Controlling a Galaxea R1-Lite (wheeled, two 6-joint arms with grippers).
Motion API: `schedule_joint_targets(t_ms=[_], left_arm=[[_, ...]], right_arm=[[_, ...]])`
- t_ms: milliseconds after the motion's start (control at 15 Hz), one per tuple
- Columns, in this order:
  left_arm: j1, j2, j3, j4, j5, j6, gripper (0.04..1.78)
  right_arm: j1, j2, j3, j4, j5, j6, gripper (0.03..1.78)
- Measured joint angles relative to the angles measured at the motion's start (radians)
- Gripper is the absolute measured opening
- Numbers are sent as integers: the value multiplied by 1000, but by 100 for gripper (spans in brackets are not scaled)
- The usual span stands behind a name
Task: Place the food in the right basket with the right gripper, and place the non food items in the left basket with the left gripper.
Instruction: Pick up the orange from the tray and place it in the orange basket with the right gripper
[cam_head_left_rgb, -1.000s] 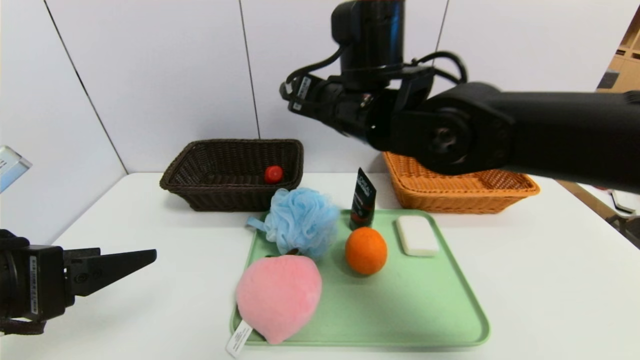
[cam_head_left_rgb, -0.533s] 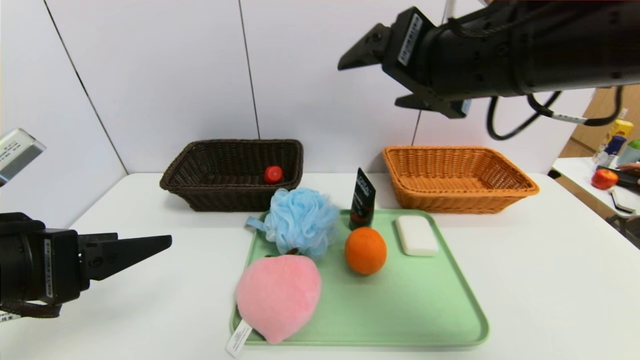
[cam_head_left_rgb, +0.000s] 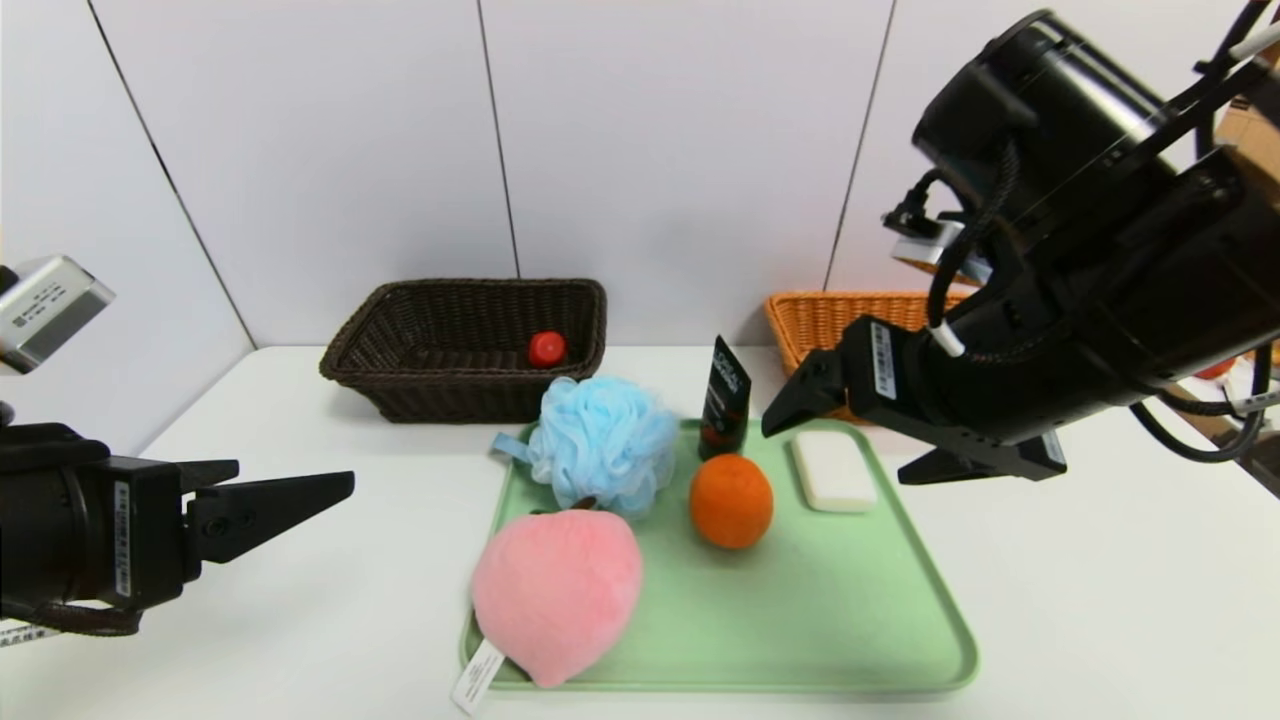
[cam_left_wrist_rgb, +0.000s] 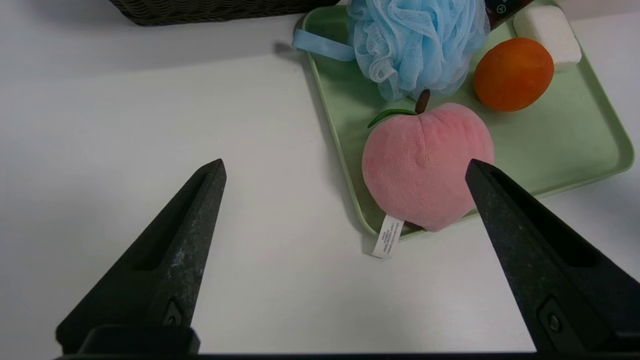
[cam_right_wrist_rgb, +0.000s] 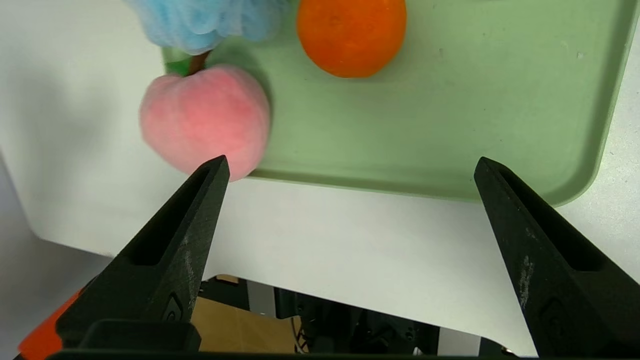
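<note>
The right end effector (cam_head_left_rgb: 855, 435), jaws spread wide and empty, hangs above the near part of the green tray (cam_head_left_rgb: 850, 620), nearer than the white soap bar (cam_head_left_rgb: 833, 470). Just left of it sits the round orange fruit (cam_head_left_rgb: 731, 500); the pink plush peach (cam_head_left_rgb: 556, 590), white tag dangling, lies nearer left. The left end effector (cam_head_left_rgb: 300, 495) hovers spread over the desk (cam_head_left_rgb: 1100, 600), left. The dark tube's (cam_head_left_rgb: 726, 398) lettering reads L'Oréal.

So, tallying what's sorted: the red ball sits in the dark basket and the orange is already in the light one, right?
Not quite. The red ball is in the dark basket, but the orange lies on the green tray, as the head view shows.
</note>
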Motion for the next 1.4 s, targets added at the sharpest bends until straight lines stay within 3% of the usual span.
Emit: schedule_joint_targets(t_ms=[133,533,1400], left_arm=[[-17,-10,9,-5,-5,11,169],[-21,-11,3,-1,-7,2,169],[-22,-9,21,1,-9,8,169]], right_arm=[[-1,51,6,-11,-10,0,169],[3,210,-26,-64,-101,-9,169],[-10,387,-128,-66,-105,0,170]])
